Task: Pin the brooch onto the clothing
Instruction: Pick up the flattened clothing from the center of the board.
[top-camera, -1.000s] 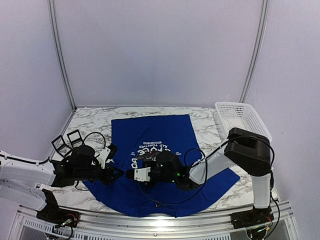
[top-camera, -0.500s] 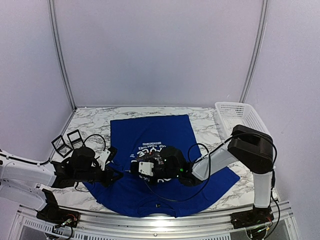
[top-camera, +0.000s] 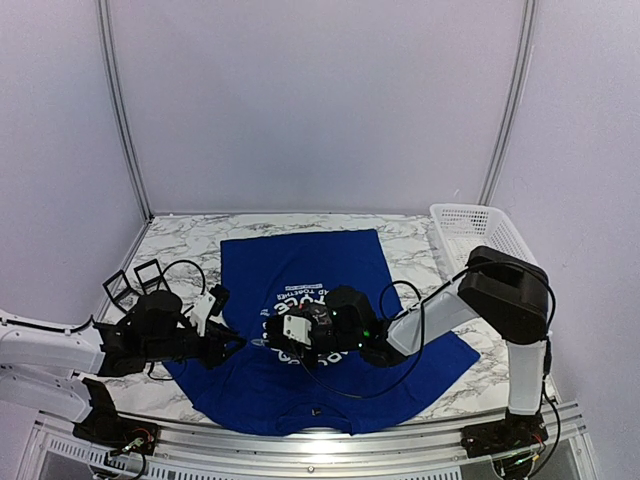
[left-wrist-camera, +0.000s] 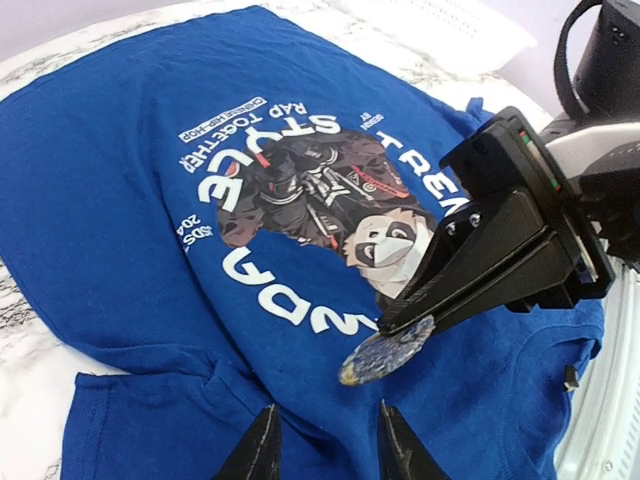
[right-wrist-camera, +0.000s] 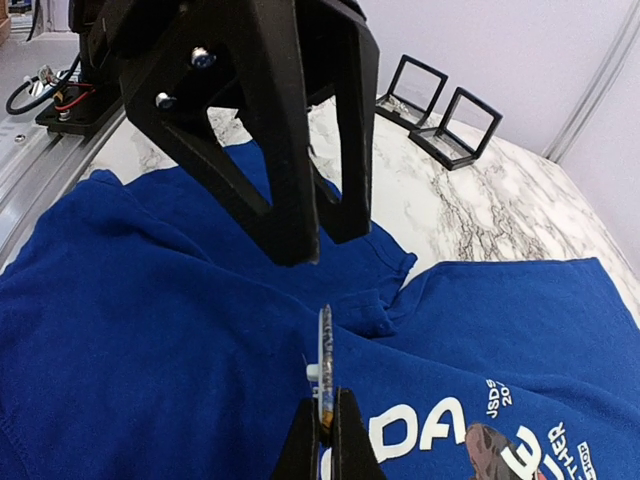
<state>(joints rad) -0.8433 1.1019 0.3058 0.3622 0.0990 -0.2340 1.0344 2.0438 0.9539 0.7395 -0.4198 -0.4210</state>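
Note:
The clothing (top-camera: 300, 270) is a royal-blue T-shirt lying flat on the marble table, its panda print (left-wrist-camera: 390, 245) facing up. My right gripper (right-wrist-camera: 325, 425) is shut on the brooch (right-wrist-camera: 325, 360), a thin round disc seen edge-on with its pin stub pointing left. The left wrist view shows that brooch (left-wrist-camera: 385, 355) tilted just above the fabric below the white lettering. My left gripper (left-wrist-camera: 325, 445) is open, its two fingertips apart over a fold near the sleeve, nothing between them. It faces the right gripper (top-camera: 265, 342) at close range.
Two black square frames (top-camera: 135, 282) stand at the table's left edge. A white mesh basket (top-camera: 480, 235) sits at the back right. A metal rail (top-camera: 300, 440) runs along the near edge. Cables loop over both arms.
My left gripper's jaws have opened from shut. The right gripper with the brooch has turned slightly in place, over the lettering.

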